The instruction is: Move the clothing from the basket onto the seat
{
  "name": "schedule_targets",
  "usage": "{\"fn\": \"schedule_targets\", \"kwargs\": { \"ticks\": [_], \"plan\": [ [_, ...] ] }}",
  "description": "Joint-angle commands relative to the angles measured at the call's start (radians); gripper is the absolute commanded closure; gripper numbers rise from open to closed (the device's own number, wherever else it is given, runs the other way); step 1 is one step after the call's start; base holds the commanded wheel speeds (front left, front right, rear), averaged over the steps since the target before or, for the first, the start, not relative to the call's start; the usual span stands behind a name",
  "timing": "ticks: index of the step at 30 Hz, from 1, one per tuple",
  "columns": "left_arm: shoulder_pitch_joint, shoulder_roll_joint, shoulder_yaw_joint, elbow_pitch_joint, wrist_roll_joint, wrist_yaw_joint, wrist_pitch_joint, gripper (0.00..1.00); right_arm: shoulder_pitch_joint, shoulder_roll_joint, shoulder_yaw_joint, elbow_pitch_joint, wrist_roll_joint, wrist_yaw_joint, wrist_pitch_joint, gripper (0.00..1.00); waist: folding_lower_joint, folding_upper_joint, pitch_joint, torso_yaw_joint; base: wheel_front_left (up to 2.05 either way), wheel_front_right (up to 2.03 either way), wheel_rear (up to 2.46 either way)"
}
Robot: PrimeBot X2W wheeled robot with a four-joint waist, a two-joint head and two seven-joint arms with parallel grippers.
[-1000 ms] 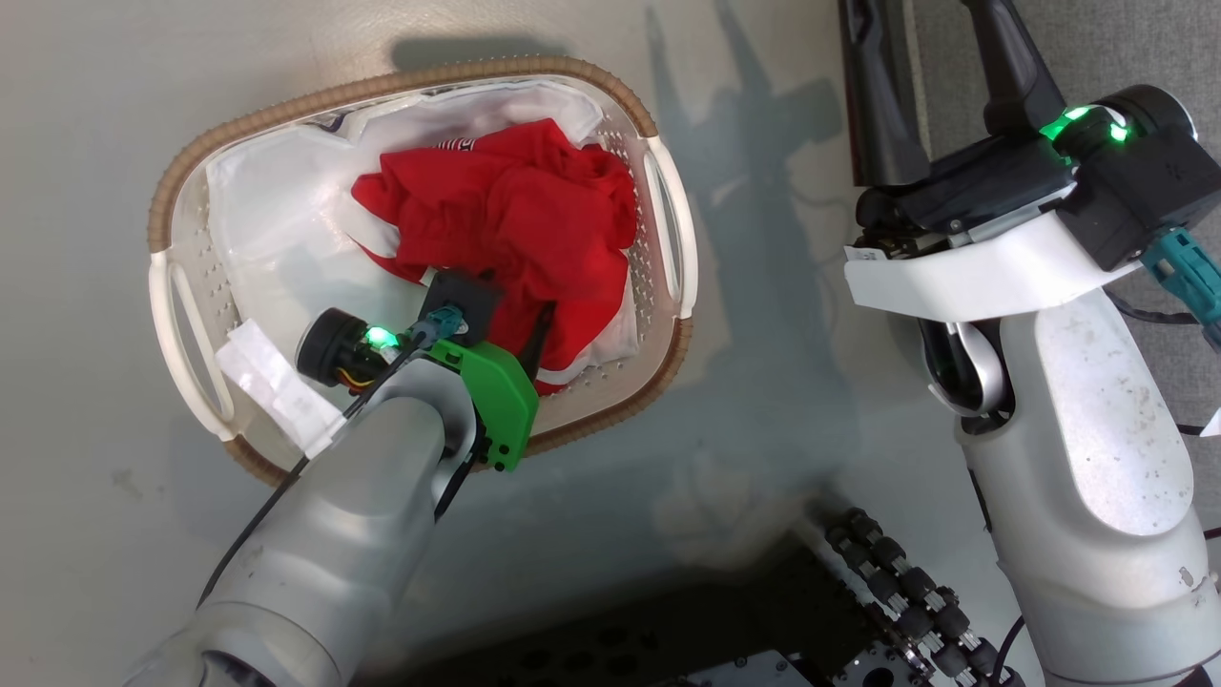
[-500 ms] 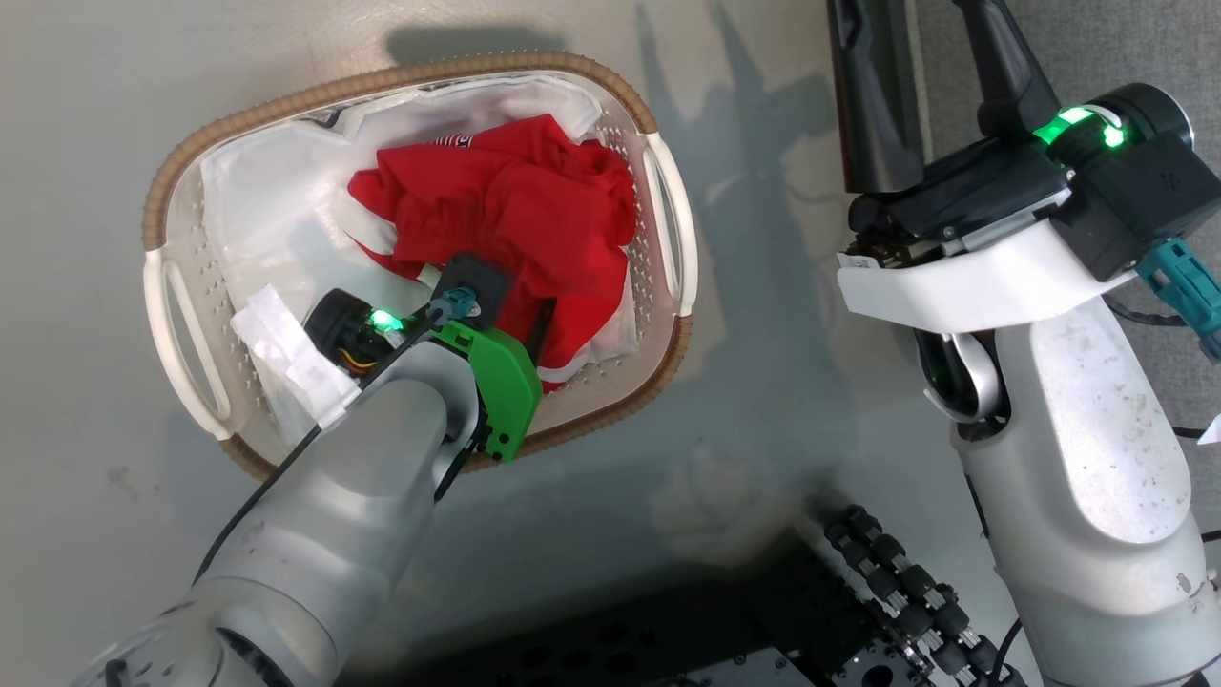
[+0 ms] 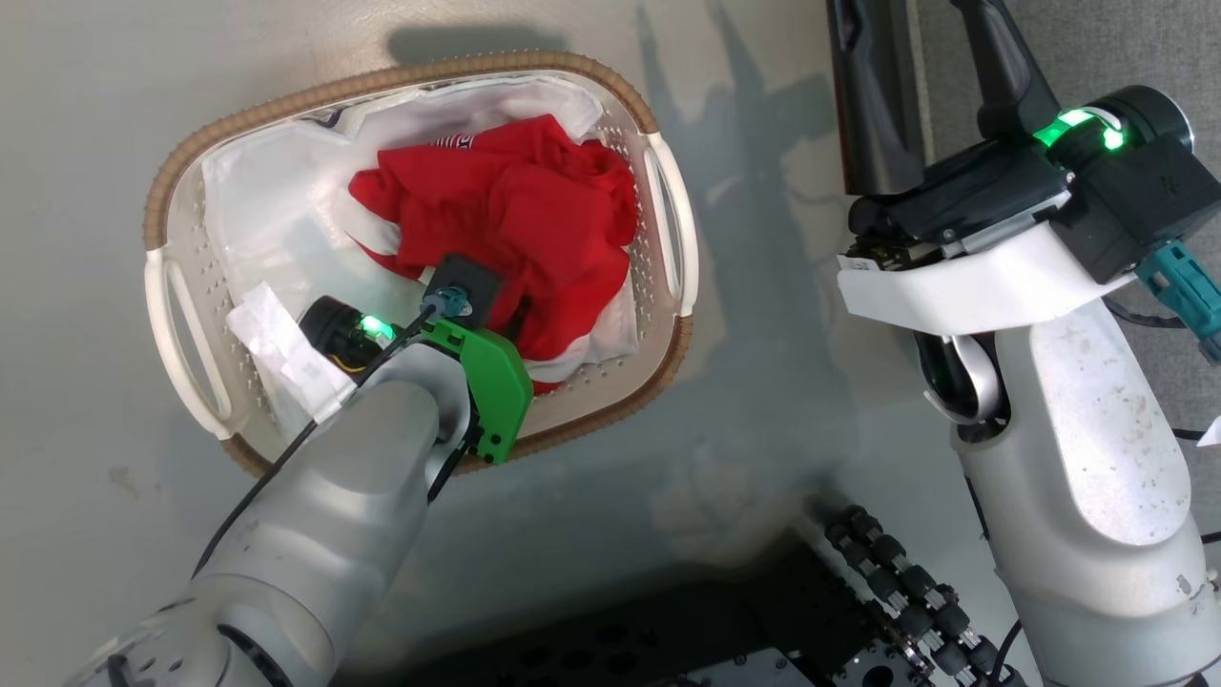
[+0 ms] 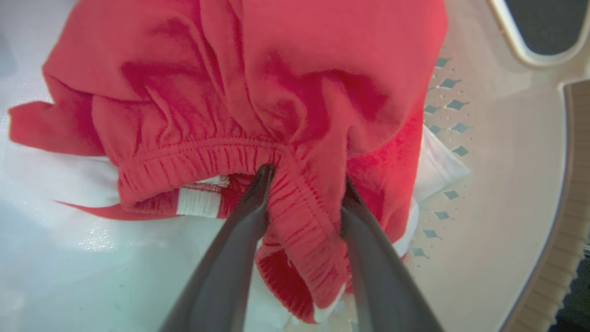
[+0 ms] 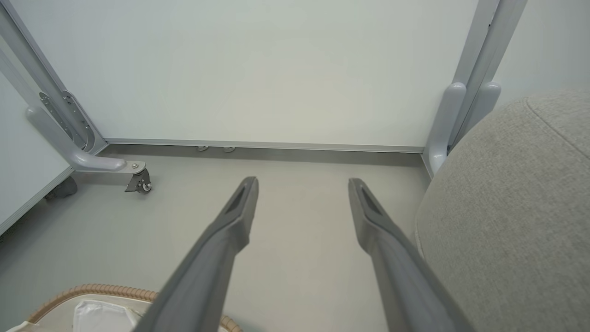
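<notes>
- This looks like a robotics lab or test room dressed with a few household props, rather than a lived-in home.
- Bare white partition panels (image 5: 258, 69) in slim grey metal frames wall the space in.
- The frames stand on curved grey metal feet (image 5: 87, 160), one with a small castor wheel (image 5: 146, 186).
- The smooth pale grey floor (image 5: 295, 258) is plain and glossy.
- Household props: an oval cream-white perforated plastic laundry basket (image 3: 401, 78) with a brown woven-look rim, holding crumpled bright red sports clothing (image 3: 534, 219), and a large rounded grey fabric seat (image 5: 507, 221).
- A black perforated machine base edged with small black rollers (image 3: 897, 592) stands on the floor.
</notes>
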Motion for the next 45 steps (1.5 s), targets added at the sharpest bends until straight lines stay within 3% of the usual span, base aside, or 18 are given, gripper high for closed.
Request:
{"fn": "schedule_targets", "kwargs": {
  "ticks": [1,12,24,36,45],
  "plan": [
    [-0.018,0.006,-0.007,0.005,-0.009,0.001,-0.006,1.0,-0.003,-0.003,-0.001,0.002,-0.006,-0.001,-0.005,0.0,-0.0001,0.0,-0.002,0.0,0.0,0.0,0.0],
    [-0.014,0.006,-0.013,0.025,-0.043,0.006,-0.054,1.0,-0.019,-0.003,0.003,0.023,0.011,-0.001,-0.005,0.0,-0.0001,0.0,-0.041,-0.015,0.0,0.0,0.0],
    [0.079,0.006,0.032,0.011,-0.081,0.006,-0.08,1.0,0.023,-0.003,0.016,0.085,0.021,-0.001,-0.005,0.0,-0.0001,0.0,-0.197,-0.011,0.0,0.0,0.0],
    [0.184,0.025,0.159,-0.086,-0.004,0.033,-0.081,1.0,0.106,-0.004,0.027,0.162,-0.006,-0.001,-0.005,0.0,-0.0001,0.0,-0.374,0.036,0.0,0.0,0.0],
    [0.295,0.057,0.307,-0.234,0.124,0.047,-0.08,1.0,0.171,-0.003,0.025,0.208,-0.007,-0.001,-0.005,0.0,-0.0001,0.0,-0.493,0.081,0.0,0.0,0.0]
  ]
}}
